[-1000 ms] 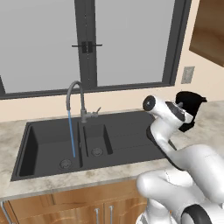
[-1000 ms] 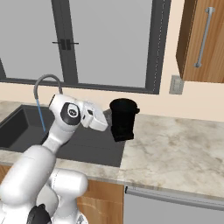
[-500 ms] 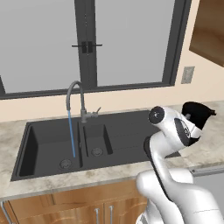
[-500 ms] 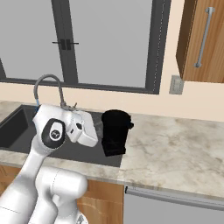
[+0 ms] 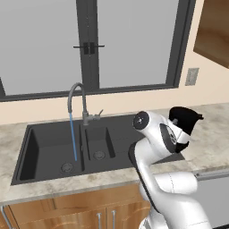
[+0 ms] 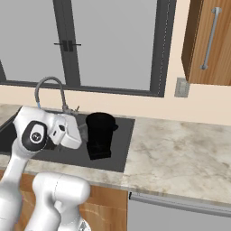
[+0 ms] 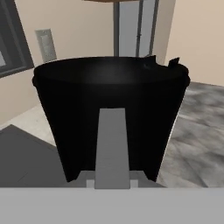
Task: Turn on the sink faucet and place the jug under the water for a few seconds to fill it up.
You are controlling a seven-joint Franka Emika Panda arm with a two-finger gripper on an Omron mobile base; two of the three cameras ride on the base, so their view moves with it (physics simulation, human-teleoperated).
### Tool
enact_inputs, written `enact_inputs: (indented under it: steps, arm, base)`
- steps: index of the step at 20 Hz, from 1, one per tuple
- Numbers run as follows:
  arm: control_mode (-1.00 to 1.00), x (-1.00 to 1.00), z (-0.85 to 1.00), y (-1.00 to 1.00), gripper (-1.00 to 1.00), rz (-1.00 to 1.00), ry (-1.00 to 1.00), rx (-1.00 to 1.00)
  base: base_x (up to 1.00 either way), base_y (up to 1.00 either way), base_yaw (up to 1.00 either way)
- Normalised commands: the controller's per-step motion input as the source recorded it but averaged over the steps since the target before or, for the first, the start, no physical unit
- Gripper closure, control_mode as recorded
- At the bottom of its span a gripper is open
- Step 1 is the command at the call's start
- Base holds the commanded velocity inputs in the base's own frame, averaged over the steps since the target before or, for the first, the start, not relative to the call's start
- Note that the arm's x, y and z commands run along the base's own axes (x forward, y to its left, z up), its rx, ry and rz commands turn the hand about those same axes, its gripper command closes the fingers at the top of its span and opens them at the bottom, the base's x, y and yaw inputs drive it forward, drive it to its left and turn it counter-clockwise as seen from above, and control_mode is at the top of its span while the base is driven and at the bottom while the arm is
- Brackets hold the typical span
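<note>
Right base view had the end effector (image 6: 81,133) closed on the jug (image 6: 99,134), held at its 9 o'clock above the sink (image 6: 122,149) drainboard (water (image 5: 72,136) ran at the faucet (image 5: 80,102)), probably for carrying under it.

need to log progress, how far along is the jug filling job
Done: the tap is on, with water streaming into the big basin of the sink. In hand: the gripper is at the jug, which sits over the right end of the sink; the jaws have closed on it. Left: carry the jug under the stream and hold it there to fill.
</note>
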Motion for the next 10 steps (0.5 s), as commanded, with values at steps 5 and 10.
enact_inputs:
  steps: [5,10]
  arm:
    - [-1.00,0.00,-0.05,0.53,1.00,0.01,0.01,0.00]
    - [-1.00,0.00,0.00,0.06,1.00,0.00,0.00,0.00]
  base:
    - [0.00,0.00,0.00]
    - [0.00,0.00,0.00]
